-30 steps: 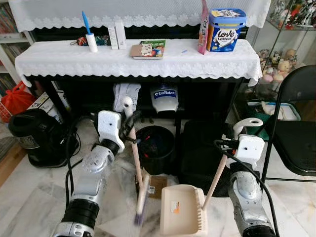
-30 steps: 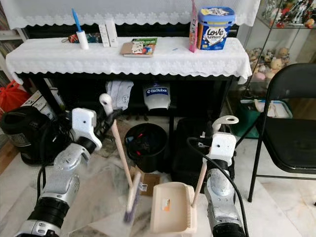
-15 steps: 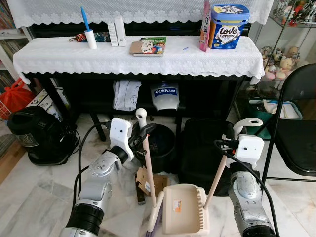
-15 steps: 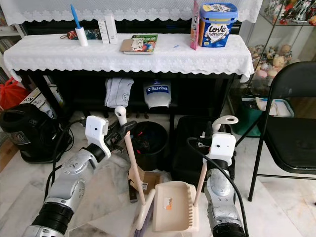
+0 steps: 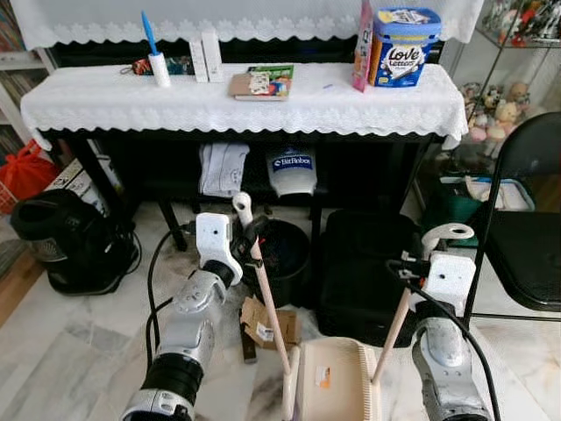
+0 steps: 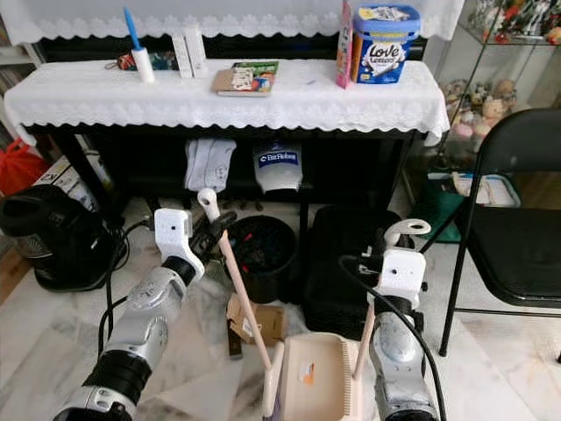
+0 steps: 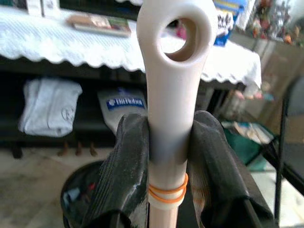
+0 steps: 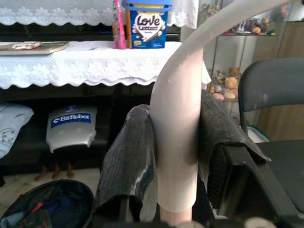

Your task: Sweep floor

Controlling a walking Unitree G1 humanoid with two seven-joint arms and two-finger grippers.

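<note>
**Supervisor:** Report the surface and room.

**Operator:** I see a pale marble floor [image 5: 61, 351]. Ahead stands a dark desk [image 5: 114, 96] under a white lace cloth. Below it are a black bin [image 6: 259, 250], a black case [image 5: 364, 281] and a white device [image 5: 292, 169]. A black appliance [image 5: 70, 241] sits on the left, a black folding chair [image 6: 517, 210] on the right. Cardboard scraps [image 5: 263, 323] lie on the floor beside the bin.

**Supervisor:** Any legible markings?

**Operator:** The blue tub [image 5: 401, 46] on the desk reads "Love Letters". The white device reads "BitRobot". A book [image 6: 245, 77] also lies on the desk; I cannot read its cover.

**Supervisor:** Arm pose and grip state?

**Operator:** My left arm reaches forward. The left hand [image 7: 168, 142] is closed on the broom [image 5: 267, 307] just below its looped handle end, both fingers [image 7: 126, 161] pressing the shaft. The shaft slants down to my right, and its head is on the floor, touching the left edge of the dustpan [image 5: 337, 381]. My right arm is raised in front of the case. The right hand [image 8: 175, 156] is clamped on the dustpan handle [image 5: 399, 316] under its hooked top. The pan sits on the floor between my arms.
</note>
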